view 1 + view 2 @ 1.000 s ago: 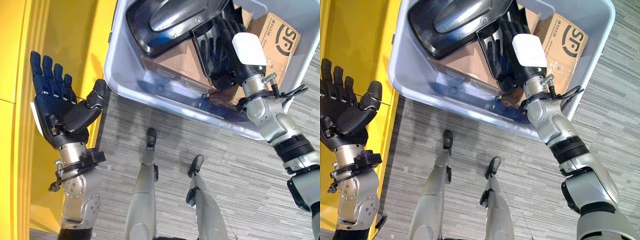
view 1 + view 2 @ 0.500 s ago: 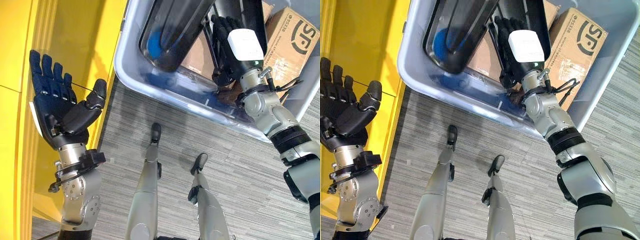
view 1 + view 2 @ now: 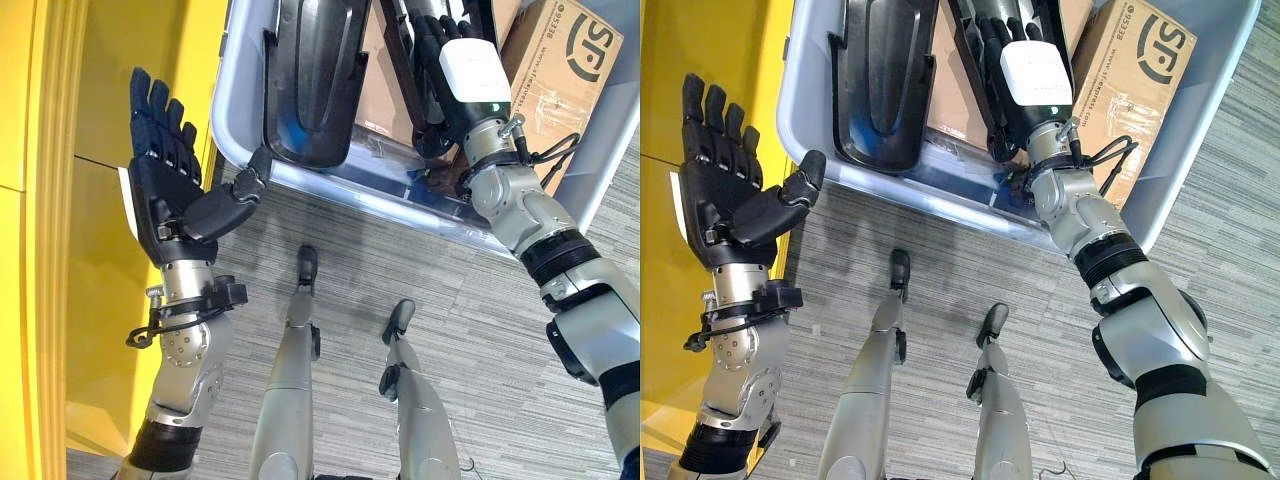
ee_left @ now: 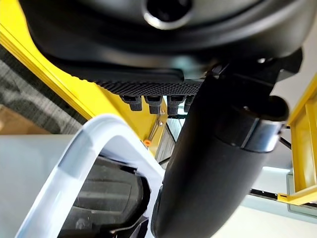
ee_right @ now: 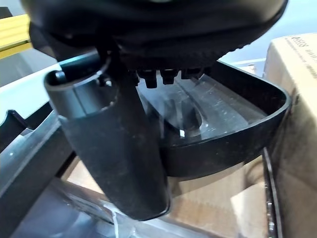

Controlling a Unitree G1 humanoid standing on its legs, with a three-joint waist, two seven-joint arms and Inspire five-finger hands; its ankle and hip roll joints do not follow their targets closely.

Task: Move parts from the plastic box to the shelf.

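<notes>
Item 1: pale translucent blue plastic box [image 3: 805,60], standing on grey striped carpet floor [image 3: 970,270]. Contents: two black moulded plastic shell parts and brown cardboard cartons [image 3: 1130,70].

Item 2: left-hand black moulded plastic part [image 3: 885,75], long and scooped, lying in the box near its left wall, one end at the near rim. Untouched.

Item 3: second black moulded plastic part [image 5: 223,129], a shallow tray-like shell with a raised lip, lying on top of a carton, under the right hand.

Item 4: right hand [image 3: 1015,60], reached down into the box, fingers extended over the second part. In the right wrist view the thumb stands clear and nothing is seen clasped; hand judged released, not grasping. Whether the fingertips touch the part cannot be told.

Item 5: left hand [image 3: 725,190], raised palm-up outside the box by its left near corner, fingers straight and spread, empty.

Item 6: yellow metal shelf frame [image 3: 40,200], to the robot's left, just beside the box. No parts seen on it.

Step in hand, as judged: the pick, with both parts in the box and no transfer to the shelf made.

Next move calls for: right-hand fingers and thumb to close on the lip of the part beneath, then a lift clear of the box wall; the open left hand looks placed to take the far end, since these long shells would likely tip in one hand.
</notes>
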